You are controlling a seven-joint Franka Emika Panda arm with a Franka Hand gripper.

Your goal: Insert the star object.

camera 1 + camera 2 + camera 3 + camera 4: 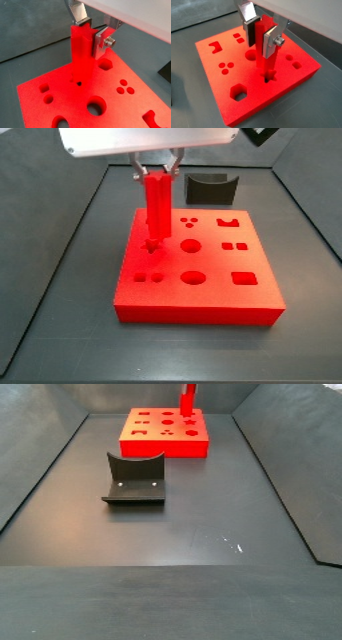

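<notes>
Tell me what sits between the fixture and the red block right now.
Nothing: in a side view, only bare dark floor separates the fixture from the red block. The gripper holds the star object over the block.

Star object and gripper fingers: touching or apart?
Touching. In a wrist view the gripper fingers press both sides of the upright star object.

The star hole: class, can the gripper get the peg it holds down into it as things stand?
Probably yes. The gripper holds the peg upright, its lower end at the star hole of the block; nothing blocks it.
</notes>
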